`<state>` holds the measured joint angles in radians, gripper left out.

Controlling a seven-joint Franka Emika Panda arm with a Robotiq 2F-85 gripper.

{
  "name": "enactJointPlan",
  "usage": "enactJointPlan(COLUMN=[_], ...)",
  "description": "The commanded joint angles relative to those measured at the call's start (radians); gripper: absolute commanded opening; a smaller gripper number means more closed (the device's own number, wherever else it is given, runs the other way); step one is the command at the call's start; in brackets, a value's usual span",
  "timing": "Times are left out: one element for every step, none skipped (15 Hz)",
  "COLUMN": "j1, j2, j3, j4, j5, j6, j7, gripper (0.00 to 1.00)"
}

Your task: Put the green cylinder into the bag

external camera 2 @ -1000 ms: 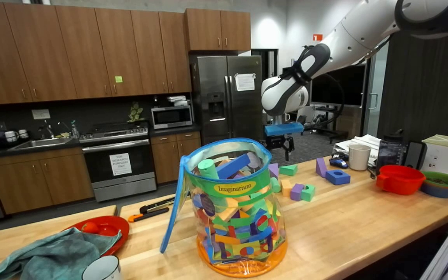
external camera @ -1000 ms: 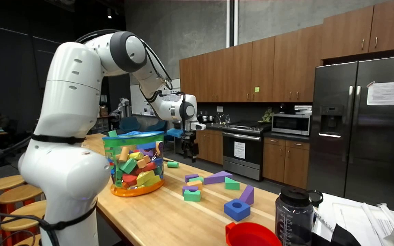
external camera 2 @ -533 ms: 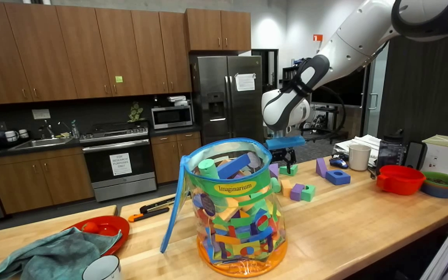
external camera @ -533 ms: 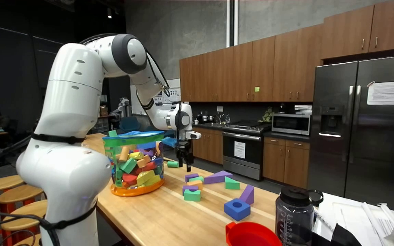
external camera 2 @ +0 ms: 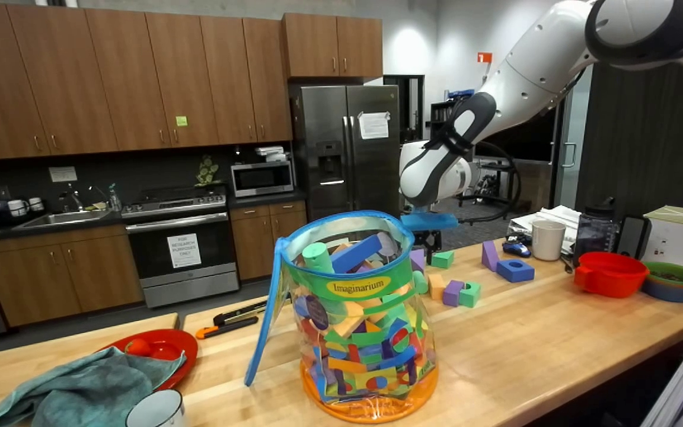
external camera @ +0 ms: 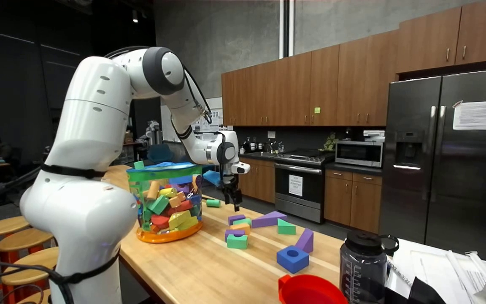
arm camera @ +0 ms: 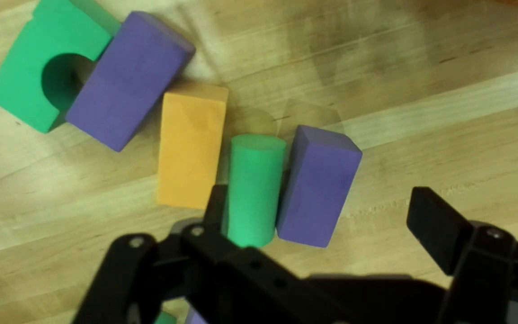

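Clearly, the gripper (arm camera: pixel 319 211) had its two fingers wide apart, as the wrist view showed. In the span between them were the green cylinder (arm camera: pixel 255 193), which lay on its side upon the wooden table (arm camera: pixel 466 157), and a purple block (arm camera: pixel 319 186) just beside it. One finger stood at the cylinder's other flank (whether it touched there, I could not tell). On that same side followed an orange block (arm camera: pixel 191 150), then a second purple block (arm camera: pixel 128 81) and a notched green block (arm camera: pixel 38 49). In both exterior views the clear bag (external camera 2: pixel 358 287) stood upright on the table, well filled with colourful blocks (external camera 2: pixel 371 341), while in an exterior view its blue-edged lid (external camera 2: pixel 264 326) hung down at one side. In an exterior view a second green cylinder (external camera: pixel 213 203) lay near the bag. Farther from the gripper, on the same table, were a blue block (external camera: pixel 292 264) with a round hole, a red bowl (external camera: pixel 310 291) and a dark bottle (external camera: pixel 362 270).
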<state>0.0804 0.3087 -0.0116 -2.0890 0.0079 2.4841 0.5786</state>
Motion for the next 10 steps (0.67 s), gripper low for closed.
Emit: enactJointPlan(j1=[0.011,0.011,0.009,0.006,0.005,0.003,0.005,0.006,0.008,0.016], j2=[0.029,0.038,0.046,0.052,0.059,0.064,0.072,0.078,0.083,0.084], j3=[-0.031,-0.033,-0.032,-0.028,-0.023,-0.021,-0.019,-0.018,-0.018,-0.022], j4=[0.025,0.03,0.035,0.037,0.04,0.041,0.044,0.046,0.047,0.045], j5=[-0.009,-0.006,0.004,0.018,0.029,0.037,0.044,0.051,0.055,0.053], j6=[0.023,0.027,0.035,0.047,0.058,0.068,0.077,0.084,0.088,0.091], j7=[0.004,0.002,-0.006,-0.016,-0.022,-0.028,-0.033,-0.039,-0.045,-0.042], gripper=[1.0,1.0,1.0,1.0,1.0,1.0,1.0,1.0,1.0,1.0])
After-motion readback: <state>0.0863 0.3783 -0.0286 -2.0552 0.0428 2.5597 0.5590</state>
